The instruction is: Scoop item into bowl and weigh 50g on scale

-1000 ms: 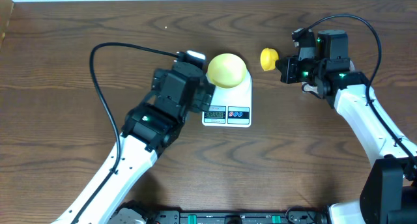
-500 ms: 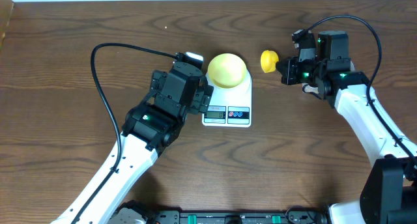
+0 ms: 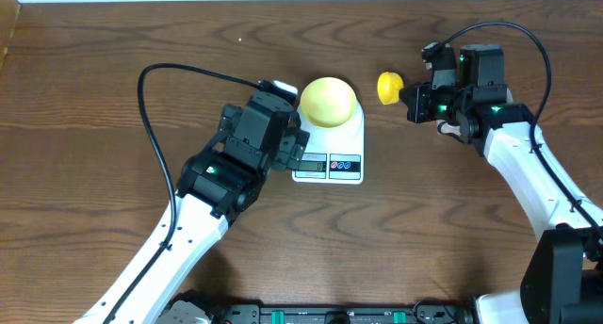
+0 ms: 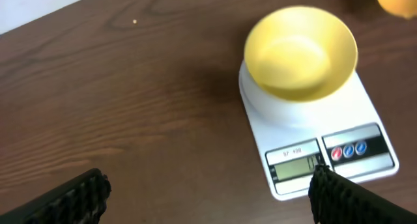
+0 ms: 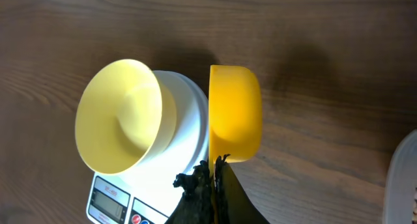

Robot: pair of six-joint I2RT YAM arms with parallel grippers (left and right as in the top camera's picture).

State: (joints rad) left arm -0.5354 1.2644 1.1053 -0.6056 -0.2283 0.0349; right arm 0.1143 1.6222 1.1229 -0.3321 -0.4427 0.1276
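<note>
Black fingers (image 4: 71, 199) of your left gripper (image 4: 208, 178) are standing spread wide, pinching nothing, hovering just beside the left edge of the scale (image 4: 300, 134). Beyond them the bowl (image 4: 300, 51) is sitting on the scale's round platform. It is looking bare inside, and no beans are showing in any view. Farther off, your right gripper (image 5: 212, 178) is pressing its fingers together on the handle of the yellow scoop (image 5: 236, 113) and holding it up off the wooden table (image 3: 113, 41).

Step, as a guess: you are sitting between scooping and tipping, with the bowl placed and the scoop in hand. Whether the scoop is carrying anything, I cannot tell, since its mouth is turning away from every camera. If it is loaded, the next move is calling for bringing it over the bowl's rim and tilting slowly while watching the display. If it is not, it is calling for going back to the supply first.

Views:
- Left wrist is showing the bowl's inside and the display, digits too small to read.
- Overhead is showing the scoop apart from the scale, off to its right, which the right wrist view is flattening into an overlap.
- Right wrist alone is showing the pinch on the handle, plus a pale edge (image 5: 405, 178) at the frame's right side that I cannot identify
</note>
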